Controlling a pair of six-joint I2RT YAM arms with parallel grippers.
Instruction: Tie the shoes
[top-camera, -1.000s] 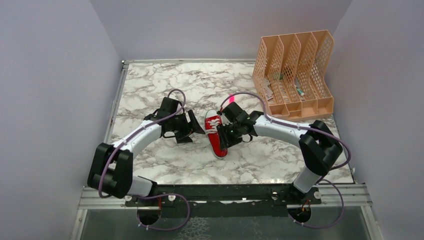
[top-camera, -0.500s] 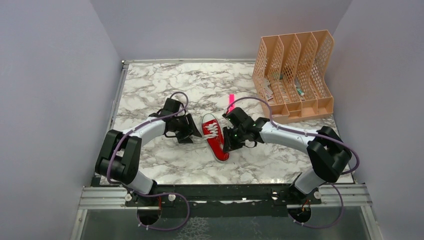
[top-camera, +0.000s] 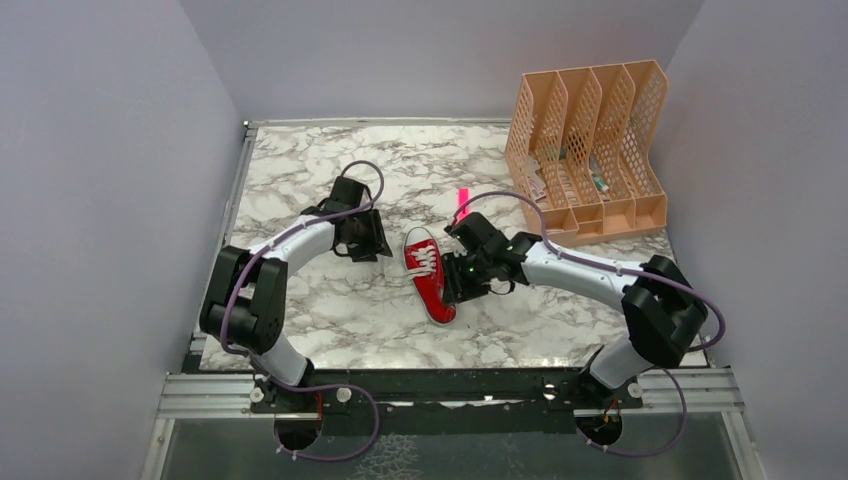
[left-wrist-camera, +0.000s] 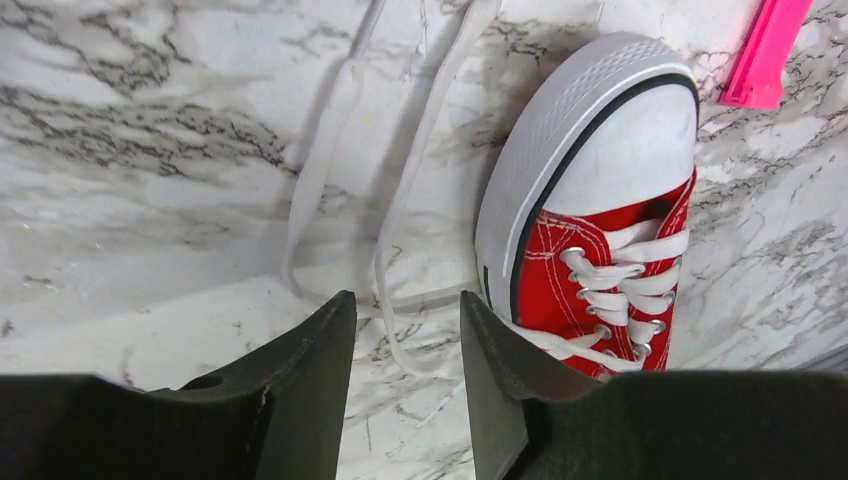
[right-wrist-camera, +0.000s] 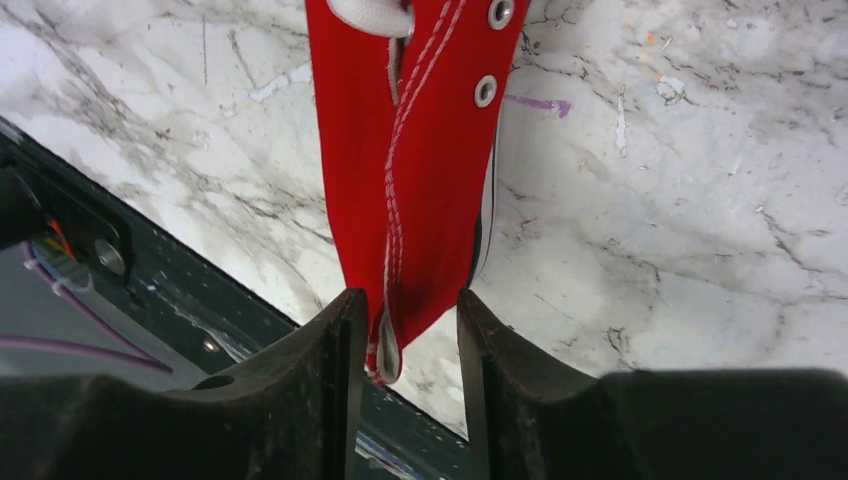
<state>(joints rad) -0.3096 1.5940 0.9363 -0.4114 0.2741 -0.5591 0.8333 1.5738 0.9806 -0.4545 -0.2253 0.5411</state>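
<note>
The shoe (top-camera: 428, 272) is a small red sneaker lying mid-table, white toe cap pointing away from the arms. In the left wrist view its toe and laced front (left-wrist-camera: 600, 250) sit to the right. Loose white lace ends (left-wrist-camera: 384, 280) trail over the marble, and one strand runs between the fingers of my left gripper (left-wrist-camera: 407, 300), which is open. From above, the left gripper (top-camera: 378, 246) sits just left of the toe. My right gripper (top-camera: 452, 285) is at the shoe's right side. Its wrist view shows the gripper (right-wrist-camera: 403, 298) open, with the red heel (right-wrist-camera: 420, 150) hanging between the fingers.
A slim pink marker (top-camera: 462, 198) lies just beyond the toe. A peach mesh file organizer (top-camera: 590, 140) stands at the back right. The table's near edge and a dark rail (right-wrist-camera: 100, 250) lie right below the heel. Grey walls close in both sides.
The left gripper has drawn back up the table and its jaws have narrowed. The right gripper has barely moved, staying at the shoe's right side near the heel.
</note>
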